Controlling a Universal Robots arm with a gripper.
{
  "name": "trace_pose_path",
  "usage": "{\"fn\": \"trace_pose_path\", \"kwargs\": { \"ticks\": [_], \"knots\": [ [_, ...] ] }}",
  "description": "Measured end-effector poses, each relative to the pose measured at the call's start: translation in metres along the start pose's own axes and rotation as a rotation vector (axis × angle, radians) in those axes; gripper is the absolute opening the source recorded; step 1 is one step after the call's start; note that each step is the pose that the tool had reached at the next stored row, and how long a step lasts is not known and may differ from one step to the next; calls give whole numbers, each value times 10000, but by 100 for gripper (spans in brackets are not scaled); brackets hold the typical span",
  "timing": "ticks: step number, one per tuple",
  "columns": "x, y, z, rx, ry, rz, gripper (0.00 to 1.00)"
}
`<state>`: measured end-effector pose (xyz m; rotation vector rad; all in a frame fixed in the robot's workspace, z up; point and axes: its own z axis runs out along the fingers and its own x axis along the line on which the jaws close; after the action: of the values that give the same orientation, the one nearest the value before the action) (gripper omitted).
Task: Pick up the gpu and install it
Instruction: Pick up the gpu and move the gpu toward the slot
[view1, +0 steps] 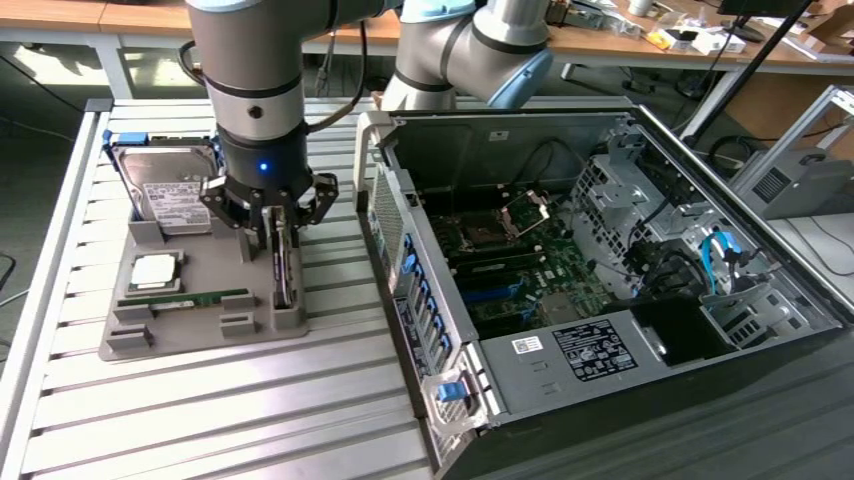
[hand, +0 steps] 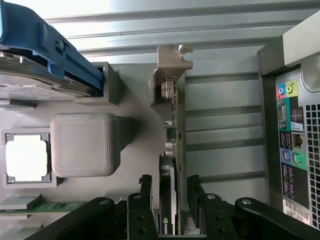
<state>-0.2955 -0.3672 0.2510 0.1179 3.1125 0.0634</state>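
**Gripper low over the card in its holder**

I saw the black gripper (view1: 276, 222) on the grey robot arm (view1: 254, 80) sitting low over the gpu (view1: 282, 270), a thin dark card standing on edge in a slot of the grey plastic tray (view1: 180, 335). The fingers were spread, one on each side of the card. On the same tray lay a silver hard drive with a white label (view1: 170, 195), a square silver processor (view1: 154, 270) and a narrow green memory stick (view1: 187, 298). At the exterior view's right, the opened computer case (view1: 494, 140) rested on the slatted metal table (view1: 200, 420).
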Motion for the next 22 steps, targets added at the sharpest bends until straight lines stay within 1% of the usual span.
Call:
{"fn": "trace_pose_path", "kwargs": {
  "ticks": [12, 22],
  "knots": [
    [1, -2, 54, 1, 1, 0, 42],
    [1, -2, 56, 1, 1, 0, 41]
  ]
}}
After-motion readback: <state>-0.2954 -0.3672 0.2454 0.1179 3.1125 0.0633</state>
